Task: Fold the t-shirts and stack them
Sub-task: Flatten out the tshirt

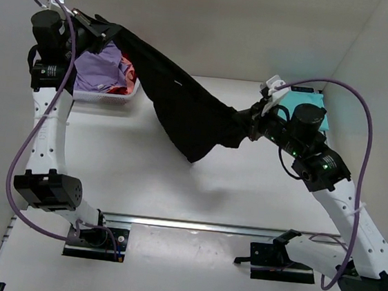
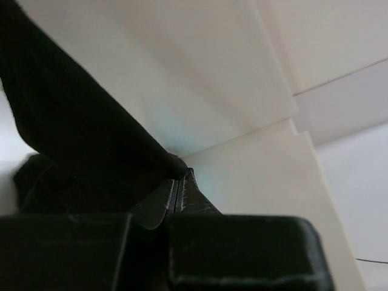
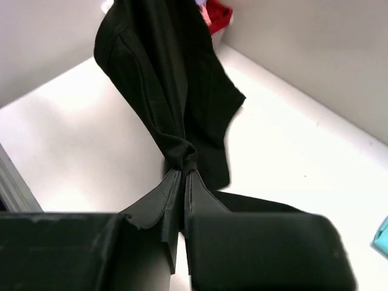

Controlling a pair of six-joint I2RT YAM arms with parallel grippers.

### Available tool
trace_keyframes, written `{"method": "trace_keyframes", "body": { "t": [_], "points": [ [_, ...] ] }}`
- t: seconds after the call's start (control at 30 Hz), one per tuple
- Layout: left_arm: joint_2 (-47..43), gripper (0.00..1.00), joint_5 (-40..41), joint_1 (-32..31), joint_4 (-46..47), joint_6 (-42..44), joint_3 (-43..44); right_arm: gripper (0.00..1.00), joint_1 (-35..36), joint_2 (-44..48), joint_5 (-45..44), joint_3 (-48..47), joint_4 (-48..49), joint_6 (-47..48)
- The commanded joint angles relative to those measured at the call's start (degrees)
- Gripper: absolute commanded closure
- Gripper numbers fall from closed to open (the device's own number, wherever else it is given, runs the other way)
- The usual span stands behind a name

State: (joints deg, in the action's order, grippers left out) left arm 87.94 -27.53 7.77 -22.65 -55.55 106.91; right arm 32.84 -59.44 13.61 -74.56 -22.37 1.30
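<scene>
The soft black cloth t-shirt (image 1: 183, 113) is hanging in the air above the white table (image 1: 175, 192), stretched as a slanting band between the two arms. The left gripper (image 1: 114, 33) is holding the shirt's upper end high at the far left. In the left wrist view its fingers (image 2: 159, 203) are pressed together, with a pinch of black cloth (image 2: 79, 139) going out from their tips. The right gripper (image 1: 243, 126) is clamping the lower end near the middle of the table. In its wrist view the two fingers (image 3: 167, 194) are closed on a bunched knot of the fabric (image 3: 182, 154). The loose part of the shirt is sagging between the arms to a point.

Behind the left arm, the white plastic lattice basket (image 1: 95, 96) is sitting with a lavender-purple cloth shirt (image 1: 101, 70) and some red cloth (image 3: 217, 15) inside. A teal cloth shirt (image 1: 310, 101) is lying flat at the far right, partly hidden under the right arm.
</scene>
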Motion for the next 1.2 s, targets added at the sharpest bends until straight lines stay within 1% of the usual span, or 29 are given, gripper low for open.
{"method": "trace_keyframes", "body": {
  "t": [0.0, 0.03, 0.07, 0.13, 0.2, 0.23, 0.3, 0.37, 0.43, 0.5, 0.6, 0.63, 0.7, 0.73, 0.77, 0.83, 0.87, 0.9, 0.93, 0.97, 1.0, 1.03, 1.07, 1.13, 1.17],
  "points": [
    [-4.9, 1.0, 1.7, 2.2, 5.9, -5.3, -1.0, 1.0, 0.9, 2.6, 2.3, -3.2, -0.7, -0.4],
    [-5.2, 1.0, 2.6, 2.3, 6.2, -5.6, -0.9, 1.0, 1.6, 3.1, 2.7, -3.7, -1.2, -0.9],
    [-5.7, 1.0, 4.1, 2.4, 6.1, -5.5, 0.8, 1.0, 2.1, 3.8, 5.5, -4.2, -0.6, -1.0],
    [-5.2, 1.0, 6.6, 2.6, 5.7, -4.7, 2.9, 1.0, 3.1, 4.3, 7.4, -5.4, -0.4, -3.9],
    [-2.9, 1.0, 9.7, 1.5, 3.5, -3.8, 10.7, 1.0, 3.8, 4.2, 10.0, -6.5, -0.1, -4.4],
    [-1.4, 1.0, 10.5, 1.2, 3.2, -2.8, 13.0, 1.0, 4.1, 4.1, 10.8, -6.8, 0.4, -4.1],
    [3.6, 1.0, 11.1, 0.6, 3.7, -4.6, 20.2, 0.99, 3.8, 3.4, 12.3, -8.3, 0.8, -3.3],
    [6.8, 1.0, 10.8, -0.4, 5.1, -6.7, 24.8, 1.0, 2.9, 2.1, 13.3, -9.4, 1.9, -3.2],
    [9.6, 1.0, 10.9, -1.4, 8.5, -7.9, 26.0, 0.99, 1.3, 1.0, 14.7, -10.0, 3.2, -4.2],
    [12.4, 1.0, 11.0, -3.2, 10.9, -9.3, 26.2, 1.0, -0.7, 0.5, 16.3, -8.2, 5.7, -6.4],
    [20.4, 1.0, 8.6, -6.2, 11.5, -11.7, 27.6, 1.0, -4.1, -0.4, 13.7, -4.5, 8.4, -9.6],
    [21.8, 1.0, 8.4, -7.0, 11.6, -11.4, 28.6, 1.0, -4.7, -0.5, 10.9, -3.8, 8.9, -9.9],
    [28.0, 1.0, 7.7, -10.5, 10.4, -10.4, 29.9, 1.0, -5.9, -1.0, 6.4, -1.8, 9.1, -9.8],
    [29.6, 1.0, 7.9, -11.3, 10.3, -9.8, 30.6, 1.0, -5.9, -1.0, 0.3, -1.3, 8.4, -10.0],
    [32.5, 1.0, 7.9, -12.8, 9.7, -10.5, 31.8, 1.0, -6.0, -1.7, -2.0, -1.1, 7.9, -9.9],
    [37.5, 1.0, 6.7, -14.7, 10.7, -11.3, 32.7, 1.0, -6.5, -3.0, -11.3, -0.7, 5.7, -10.1],
    [40.4, 0.96, 6.8, -16.2, 10.3, -12.2, 33.5, 1.0, -6.7, -3.8, -13.6, -0.8, 3.8, -10.9],
    [43.7, 0.74, 5.3, -17.3, 11.8, -12.7, 33.7, 1.0, -6.4, -4.4, -20.8, -0.4, 2.8, -11.7],
    [45.2, 0.57, 4.8, -17.8, 12.0, -13.4, 34.7, 1.0, -6.5, -5.8, -26.2, -0.6, 1.0, -11.9],
    [47.5, 0.34, 3.8, -18.6, 11.6, -14.6, 35.9, 1.0, -6.1, -6.0, -30.1, -0.3, -0.8, -12.5],
    [49.8, 0.24, 3.4, -19.5, 11.1, -15.0, 36.7, 1.0, -6.4, -6.9, -31.3, 0.5, -1.1, -13.1],
    [50.9, 0.21, 2.7, -19.9, 9.9, -14.4, 38.0, 1.0, -6.7, -7.6, -33.1, 0.7, -2.2, -14.6],
    [51.0, 0.21, 1.4, -20.1, 8.9, -13.5, 38.5, 0.99, -7.3, -8.3, -33.6, 0.8, -3.5, -16.0],
    [49.4, 0.24, 0.7, -20.2, 6.1, -10.4, 37.8, 1.0, -9.5, -9.8, -32.2, 1.6, -6.4, -18.3],
    [48.2, 0.24, 0.5, -20.3, 5.1, -9.2, 35.9, 1.0, -11.1, -11.4, -31.0, 2.2, -7.8, -18.9]
  ]
}}
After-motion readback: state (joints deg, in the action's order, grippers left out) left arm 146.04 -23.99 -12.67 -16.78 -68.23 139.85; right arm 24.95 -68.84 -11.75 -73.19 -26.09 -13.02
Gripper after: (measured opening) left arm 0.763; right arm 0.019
